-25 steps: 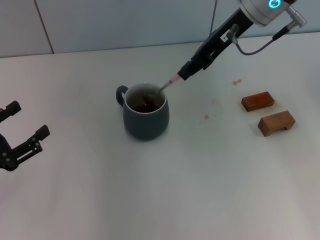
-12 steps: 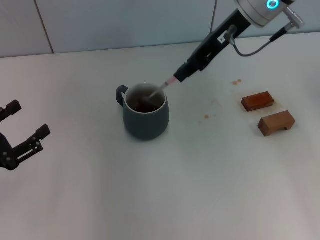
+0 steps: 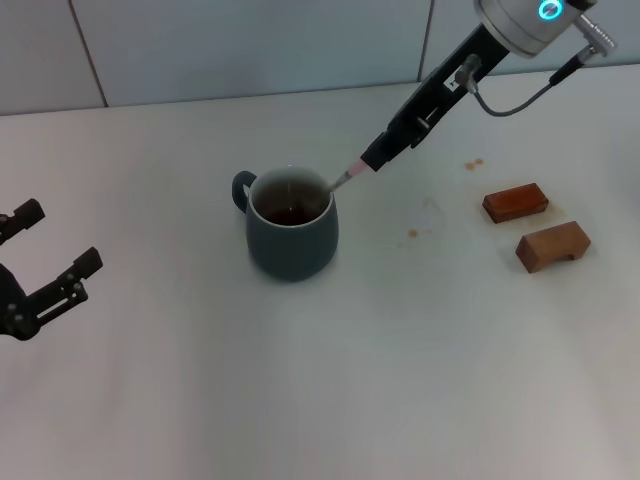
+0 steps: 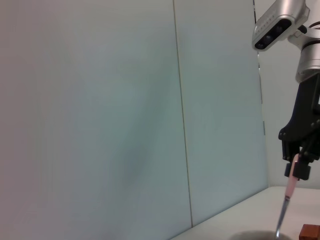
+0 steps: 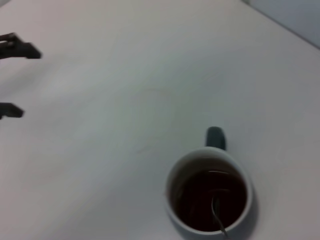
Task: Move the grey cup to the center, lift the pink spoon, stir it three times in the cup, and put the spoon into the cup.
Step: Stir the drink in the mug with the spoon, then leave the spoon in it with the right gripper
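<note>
Since half a second ago the right gripper (image 3: 372,157) has swung rightward, clenched on the pink spoon (image 3: 346,176) to stir; its bowl probably sits inside the grey cup (image 3: 291,236), mid-table. Left gripper (image 3: 45,268) idles, released.

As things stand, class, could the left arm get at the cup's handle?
Probably yes. The left end effector sits open at the table's left edge, with only bare table between it and the cup, whose handle faces that side. The right end effector holds the spoon from the opposite side.

Right gripper (image 4: 299,167) pinching pink spoon (image 4: 287,202) by its handle, pale wall panels (image 4: 125,115) behind
</note>
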